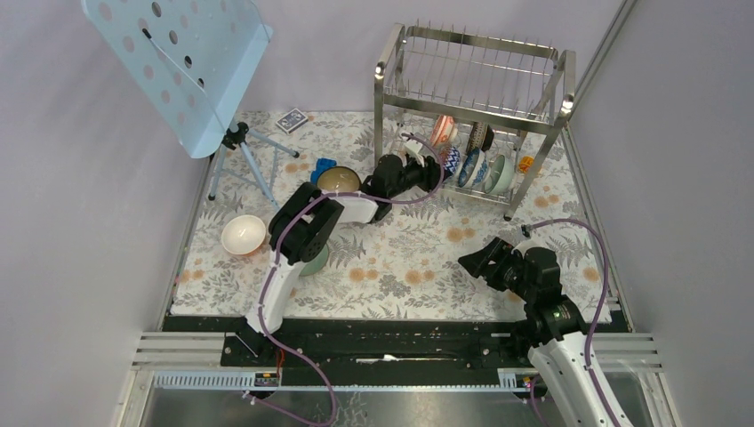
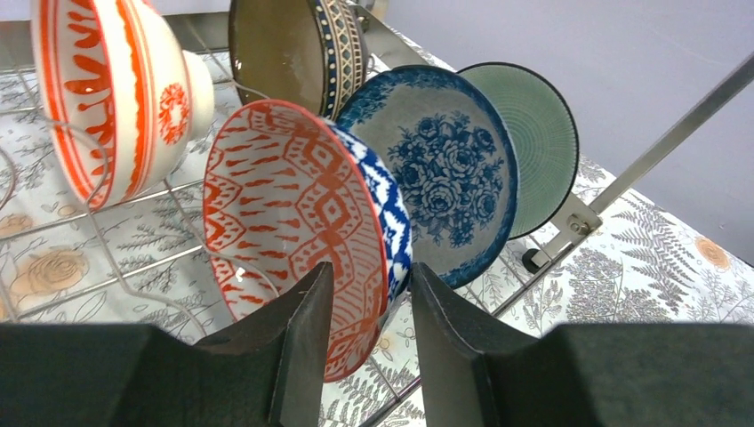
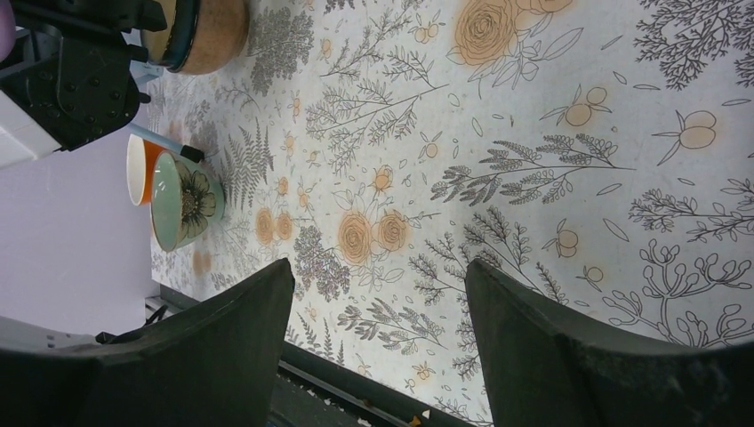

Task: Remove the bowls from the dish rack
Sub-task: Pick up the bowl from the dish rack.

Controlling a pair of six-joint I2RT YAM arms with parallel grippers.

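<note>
The dish rack (image 1: 471,80) stands at the back right, with several bowls on edge in its lower tier. My left gripper (image 1: 433,166) reaches into that tier. In the left wrist view its jaws (image 2: 369,271) straddle the lower rim of an orange-red patterned bowl (image 2: 284,205) with a blue-and-white outside. One finger is over the inside and the other by the outside, with a gap still showing on the inner side. Behind it lean a blue floral bowl (image 2: 445,178), a pale green bowl (image 2: 538,133), a dark bowl (image 2: 284,53) and a white bowl with orange strokes (image 2: 116,89). My right gripper (image 1: 467,260) hovers open over the cloth (image 3: 378,267).
On the floral cloth lie a white bowl (image 1: 244,233), a tan-inside bowl (image 1: 339,180) and a green bowl (image 1: 313,260) partly under the left arm. A pale blue music stand (image 1: 191,62) on a tripod stands back left, with a card box (image 1: 292,119) near it.
</note>
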